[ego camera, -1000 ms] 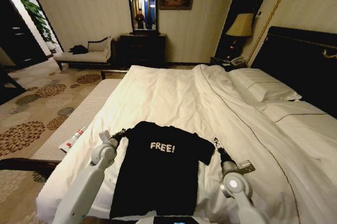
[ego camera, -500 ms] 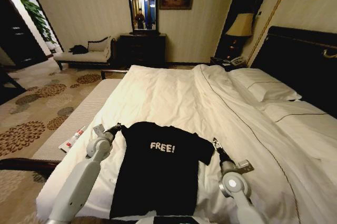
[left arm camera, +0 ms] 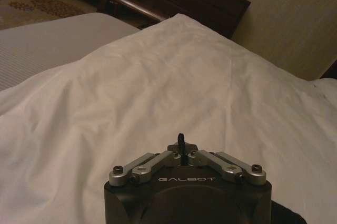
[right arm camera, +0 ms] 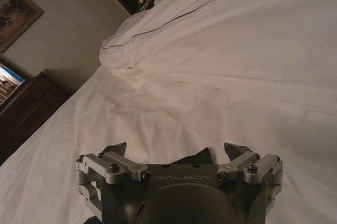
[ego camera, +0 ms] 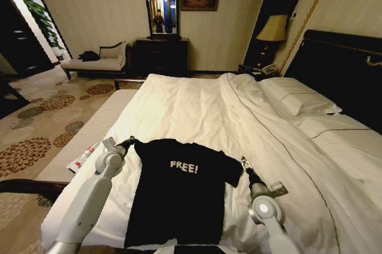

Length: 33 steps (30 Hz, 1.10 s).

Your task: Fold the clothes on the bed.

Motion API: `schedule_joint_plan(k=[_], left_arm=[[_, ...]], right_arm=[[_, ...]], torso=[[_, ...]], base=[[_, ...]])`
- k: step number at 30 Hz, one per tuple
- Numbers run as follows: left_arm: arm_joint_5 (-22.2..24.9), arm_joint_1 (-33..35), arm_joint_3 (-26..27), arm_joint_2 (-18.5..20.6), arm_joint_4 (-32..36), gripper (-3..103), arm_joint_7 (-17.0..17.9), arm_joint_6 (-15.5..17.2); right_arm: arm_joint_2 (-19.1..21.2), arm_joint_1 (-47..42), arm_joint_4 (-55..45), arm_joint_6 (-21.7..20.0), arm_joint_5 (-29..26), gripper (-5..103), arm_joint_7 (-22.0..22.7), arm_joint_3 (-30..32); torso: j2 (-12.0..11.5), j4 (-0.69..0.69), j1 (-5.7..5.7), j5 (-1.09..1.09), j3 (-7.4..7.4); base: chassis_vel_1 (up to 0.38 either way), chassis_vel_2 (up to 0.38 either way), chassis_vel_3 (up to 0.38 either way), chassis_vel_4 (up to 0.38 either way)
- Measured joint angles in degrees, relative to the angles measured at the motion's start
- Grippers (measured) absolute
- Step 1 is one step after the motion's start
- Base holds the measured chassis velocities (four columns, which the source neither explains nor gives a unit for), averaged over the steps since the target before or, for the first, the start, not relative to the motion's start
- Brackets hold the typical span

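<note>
The clothes, a black T-shirt [ego camera: 179, 191] with white "FREE!" lettering, lie flat near the front edge of the bed [ego camera: 197, 105]. My left gripper [ego camera: 128, 142] is at the shirt's left sleeve. In the left wrist view that gripper [left arm camera: 180, 148] is shut on a thin pinch of black fabric [left arm camera: 180, 139]. My right gripper [ego camera: 244, 162] sits at the right sleeve. In the right wrist view the right gripper [right arm camera: 176, 150] is open, its fingers [right arm camera: 115, 150] spread wide, with black sleeve fabric [right arm camera: 196, 156] low between them over the white duvet [right arm camera: 221, 66].
A long padded bench [ego camera: 89, 126] runs along the bed's left side, with a red-and-white item [ego camera: 83, 157] on it. Pillows [ego camera: 298, 96] and a dark headboard [ego camera: 340, 66] are at the right. A chaise longue [ego camera: 95, 60], a dresser [ego camera: 161, 56] and a lamp [ego camera: 273, 29] stand at the far wall.
My left arm has moved to the left and slightly away, drawing the shirt's left sleeve outward with it. The right arm has barely moved.
</note>
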<state>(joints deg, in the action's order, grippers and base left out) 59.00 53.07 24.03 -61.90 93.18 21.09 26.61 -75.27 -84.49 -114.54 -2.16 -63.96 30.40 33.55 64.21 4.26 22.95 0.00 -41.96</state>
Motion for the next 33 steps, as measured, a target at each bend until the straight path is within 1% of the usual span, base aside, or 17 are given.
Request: schedule_joint_plan(k=[8, 9, 10, 14, 16, 18, 19, 20, 21, 22, 23, 24, 26, 28, 30, 31, 33], left_arm=[[-4.04, 1.59, -0.82, -0.55, -2.45, 0, -0.14, -0.48], [-3.99, 2.06, -0.32, -0.73, -2.36, 6, -0.15, -0.81], [-3.99, 2.06, -0.32, -0.73, -2.36, 6, -0.15, -0.81], [-1.69, 4.44, 2.32, -0.49, 1.41, 27, -0.25, -2.81], [-1.49, 4.59, 2.50, -0.47, 1.73, 27, -0.27, -2.93], [1.78, 6.92, 5.31, -0.11, 6.95, 38, -1.04, -4.65], [2.17, 7.42, 5.73, -0.05, 7.77, 38, -1.18, -4.95], [2.17, 7.42, 5.73, -0.05, 7.77, 38, -1.18, -4.95], [2.64, 9.66, 6.75, 0.27, 10.64, 50, -1.89, -5.89], [2.39, 10.92, 6.92, 0.49, 11.85, 50, -2.20, -6.10], [1.21, 13.03, 6.87, 0.81, 13.22, 55, -2.50, -6.12], [-0.94, 15.21, 6.37, 1.11, 13.93, 60, -2.54, -5.64], [-1.78, 15.89, 6.12, 1.18, 14.01, 66, -2.52, -5.37], [-7.26, 19.74, 4.83, 1.29, 13.88, 77, -1.58, -2.45], [-8.34, 21.06, 4.50, 1.16, 13.69, 77, -0.89, -0.56], [-8.87, 21.99, 4.28, 0.96, 13.51, 84, -0.19, 1.14], [-9.33, 22.49, 4.13, 0.76, 13.23, 89, 0.27, 2.12]], right_arm=[[-0.10, -0.67, -0.54, -0.02, 0.25, 100, -0.02, 0.03], [-0.10, -0.79, -0.70, -0.02, 0.28, 100, -0.03, 0.04], [-0.10, -0.79, -0.70, -0.02, 0.28, 100, -0.03, 0.04], [-0.08, -1.20, -1.02, -0.01, 0.37, 100, -0.04, 0.09], [-0.08, -1.22, -1.04, -0.01, 0.37, 100, -0.05, 0.09], [-0.15, -1.52, -1.31, 0.07, 0.51, 100, -0.06, 0.09], [-0.17, -1.54, -1.33, 0.08, 0.54, 100, -0.06, 0.07], [-0.17, -1.54, -1.33, 0.08, 0.54, 100, -0.06, 0.07], [-0.26, -1.74, -1.48, 0.14, 0.80, 100, -0.07, 0.05], [-0.28, -1.83, -1.59, 0.16, 0.87, 100, -0.07, 0.03], [-0.30, -1.92, -1.75, 0.18, 0.92, 100, -0.07, 0.02], [-0.30, -2.02, -1.84, 0.21, 0.95, 100, -0.07, 0.02], [-0.30, -2.04, -1.87, 0.22, 0.96, 100, -0.07, 0.02], [-0.20, -2.12, -2.04, 0.25, 0.97, 100, -0.07, 0.03], [-0.16, -2.17, -2.10, 0.26, 0.97, 100, -0.06, 0.05], [-0.13, -2.21, -2.17, 0.27, 0.98, 100, -0.05, 0.06], [-0.12, -2.27, -2.18, 0.29, 0.98, 100, -0.04, 0.08]], torso=[[0.00, 0.00, 0.00, -0.01, 0.00], [0.00, 0.01, 0.00, -0.01, 0.00], [0.00, 0.01, 0.00, -0.01, 0.00], [0.00, 0.00, 0.00, -0.01, 0.00], [0.00, 0.00, 0.00, -0.01, 0.00], [0.00, -0.01, 0.00, 0.02, 0.00], [0.00, 0.00, 0.00, 0.02, 0.00], [0.00, 0.00, 0.00, 0.02, 0.00], [0.00, 0.01, -0.01, 0.01, 0.01], [0.00, 0.01, 0.00, 0.01, 0.01], [0.00, 0.00, 0.00, 0.01, 0.01], [0.01, -0.01, -0.01, 0.01, 0.01], [0.01, -0.01, -0.01, 0.01, 0.01], [0.01, 0.00, -0.01, -0.01, 0.01], [0.01, -0.01, -0.01, -0.01, 0.01], [0.01, -0.01, -0.01, -0.01, 0.00], [0.01, -0.01, -0.01, -0.01, 0.00]], base=[[0.000, 0.000, 0.000, 0.000], [0.000, 0.000, 0.000, 0.000], [0.000, 0.000, 0.000, 0.000], [0.000, 0.000, 0.000, 0.000], [0.000, 0.000, 0.000, 0.000], [0.000, 0.000, 0.000, 0.000], [0.000, 0.000, 0.000, 0.000], [0.000, 0.000, 0.000, 0.000], [0.000, 0.000, 0.000, 0.000], [0.000, 0.000, 0.000, 0.000], [0.000, 0.000, 0.000, 0.000], [0.000, 0.000, 0.000, 0.000], [0.000, 0.000, 0.000, 0.000], [0.000, 0.000, 0.000, 0.000], [0.000, 0.000, 0.000, 0.000], [0.000, 0.000, 0.000, 0.000], [0.000, 0.000, 0.000, 0.000]])
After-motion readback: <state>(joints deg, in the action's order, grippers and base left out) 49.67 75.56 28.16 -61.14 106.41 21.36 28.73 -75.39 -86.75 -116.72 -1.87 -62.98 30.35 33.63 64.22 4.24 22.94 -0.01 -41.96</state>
